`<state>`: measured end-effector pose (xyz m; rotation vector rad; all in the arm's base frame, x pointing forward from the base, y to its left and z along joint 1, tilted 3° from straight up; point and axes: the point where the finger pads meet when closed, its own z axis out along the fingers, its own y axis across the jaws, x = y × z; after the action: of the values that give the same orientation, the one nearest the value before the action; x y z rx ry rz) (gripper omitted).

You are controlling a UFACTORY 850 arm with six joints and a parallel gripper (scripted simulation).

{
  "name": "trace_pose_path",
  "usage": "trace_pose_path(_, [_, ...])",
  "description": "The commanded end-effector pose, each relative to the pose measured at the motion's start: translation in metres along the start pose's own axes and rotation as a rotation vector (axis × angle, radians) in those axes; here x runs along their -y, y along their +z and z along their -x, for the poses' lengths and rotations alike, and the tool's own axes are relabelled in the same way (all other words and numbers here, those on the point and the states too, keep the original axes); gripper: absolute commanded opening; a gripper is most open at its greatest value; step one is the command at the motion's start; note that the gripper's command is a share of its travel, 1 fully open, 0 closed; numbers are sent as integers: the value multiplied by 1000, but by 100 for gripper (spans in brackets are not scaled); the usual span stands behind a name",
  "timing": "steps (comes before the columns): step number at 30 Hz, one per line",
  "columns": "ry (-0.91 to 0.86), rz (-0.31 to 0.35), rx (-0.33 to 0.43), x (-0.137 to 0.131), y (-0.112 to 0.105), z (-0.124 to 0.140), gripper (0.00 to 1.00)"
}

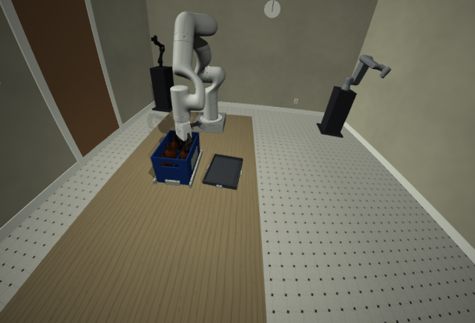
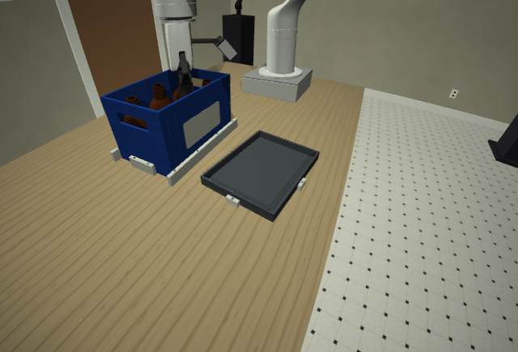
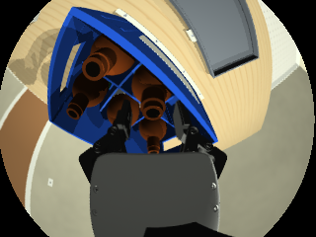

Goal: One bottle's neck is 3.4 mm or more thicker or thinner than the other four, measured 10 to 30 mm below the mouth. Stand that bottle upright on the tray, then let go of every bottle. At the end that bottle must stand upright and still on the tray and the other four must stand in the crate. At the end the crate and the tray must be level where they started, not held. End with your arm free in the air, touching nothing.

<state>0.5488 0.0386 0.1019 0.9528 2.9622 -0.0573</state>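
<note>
- Top view: a white arm bends down from its grey base plate (image 1: 219,129) so that the gripper (image 1: 186,143) dips into the far side of a blue crate (image 1: 174,167). The crate stands on a wooden table (image 1: 153,243), with a dark tray (image 1: 208,175) just beside it at about 3 o'clock. Brown bottles show only as dark shapes inside the crate. Two other small arms on black pedestals stand well apart by the walls, likely no part of the job.
- Exterior view: here the bottles (image 2: 159,96) are clearer, standing upright with their necks poking near the crate's rim. The gripper (image 2: 184,82) hangs straight down among them at roughly 12 o'clock of the crate. White blocks (image 2: 142,164) hug the crate's foot and the tray's (image 2: 217,184) edges, probably to keep both from sliding. Nothing stands on the tray.
- Wrist view: only this view looks down between the fingers. They stand apart, either side of one bottle neck (image 3: 153,142) in the crate's near cell, and grip nothing. Dividers split the crate (image 3: 192,109) into cells, which keeps each bottle upright. That straddle suits gauging the neck's thickness. Which bottle is the odd one cannot be told here; all of them visible sit in the crate.
</note>
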Motion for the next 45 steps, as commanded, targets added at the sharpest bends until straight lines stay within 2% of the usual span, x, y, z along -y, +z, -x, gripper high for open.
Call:
trace_pose_path(1, [0, 1, 2, -1, 4, 1, 65])
trace_pose_path(32, [0, 1, 2, -1, 11, 1, 65])
trace_pose_path(33, [0, 1, 2, -1, 11, 1, 0])
trace_pose_path(45, [0, 1, 2, -1, 11, 1, 0])
